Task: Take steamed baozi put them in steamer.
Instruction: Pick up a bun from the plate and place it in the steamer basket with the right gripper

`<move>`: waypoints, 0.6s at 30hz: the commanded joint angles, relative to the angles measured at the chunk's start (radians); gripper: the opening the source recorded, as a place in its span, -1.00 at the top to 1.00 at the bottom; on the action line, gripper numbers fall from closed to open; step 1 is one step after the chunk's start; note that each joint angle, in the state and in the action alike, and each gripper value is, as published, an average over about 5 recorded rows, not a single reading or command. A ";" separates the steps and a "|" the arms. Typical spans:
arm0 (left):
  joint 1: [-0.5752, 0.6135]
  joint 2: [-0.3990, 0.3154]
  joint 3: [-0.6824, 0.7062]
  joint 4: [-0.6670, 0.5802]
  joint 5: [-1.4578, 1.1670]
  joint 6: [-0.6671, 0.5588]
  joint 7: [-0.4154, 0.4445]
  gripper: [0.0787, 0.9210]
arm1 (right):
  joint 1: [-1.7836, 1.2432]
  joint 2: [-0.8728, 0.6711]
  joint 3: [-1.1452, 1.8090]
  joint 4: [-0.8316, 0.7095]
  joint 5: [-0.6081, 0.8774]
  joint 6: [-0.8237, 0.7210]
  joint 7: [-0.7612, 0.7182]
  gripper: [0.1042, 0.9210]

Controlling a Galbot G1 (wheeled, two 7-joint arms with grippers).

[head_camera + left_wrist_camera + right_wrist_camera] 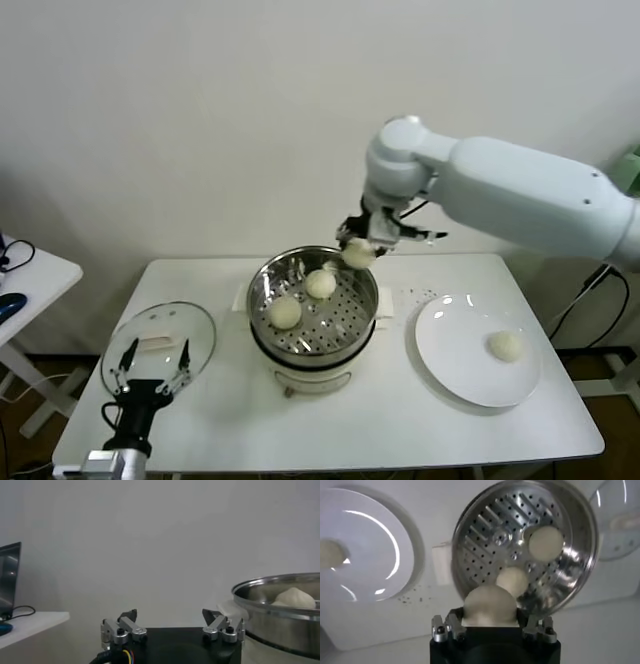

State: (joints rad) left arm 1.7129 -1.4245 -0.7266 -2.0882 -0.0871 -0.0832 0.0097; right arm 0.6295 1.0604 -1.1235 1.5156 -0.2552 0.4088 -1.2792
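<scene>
I have the right gripper (358, 243) raised over the far rim of the steamer (262, 290), its jaws clamped on one steamed baozi (488, 605). Two more buns (320, 284) lie apart on the perforated floor inside the basket. A fourth bun (505, 346) sits on the white plate (450, 360) beside the steamer. My left gripper (151, 367) hangs parked, jaws apart, well above the table.
</scene>
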 commanded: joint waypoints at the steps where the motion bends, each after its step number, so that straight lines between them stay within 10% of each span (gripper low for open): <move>1: 0.023 0.000 -0.005 -0.002 -0.002 -0.007 0.000 -0.77 | -0.120 0.256 -0.054 -0.026 -0.073 0.044 0.008 -0.43; 18: 0.009 -0.007 0.017 -0.004 0.013 0.005 -0.001 -0.77 | -0.180 0.225 -0.124 0.017 -0.097 0.053 0.013 -0.43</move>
State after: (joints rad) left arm 1.7213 -1.4301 -0.7123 -2.0940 -0.0776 -0.0793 0.0088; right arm 0.4921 1.2534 -1.2162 1.5173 -0.3276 0.4519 -1.2685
